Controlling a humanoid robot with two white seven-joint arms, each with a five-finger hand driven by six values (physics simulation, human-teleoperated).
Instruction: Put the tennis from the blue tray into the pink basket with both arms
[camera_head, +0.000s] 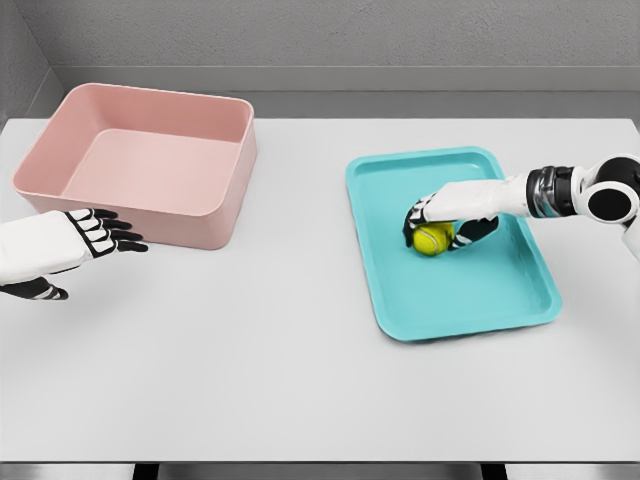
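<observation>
On the bench, the right hand curls around the tennis ball inside the blue tray; the left hand, fingers spread, hovers beside the pink basket.

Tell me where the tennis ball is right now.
In the head view, the tennis ball sits right of centre on the blue tray, with the right hand curled around it.

Simulated test bench, plain white table, bare grey walls
</observation>
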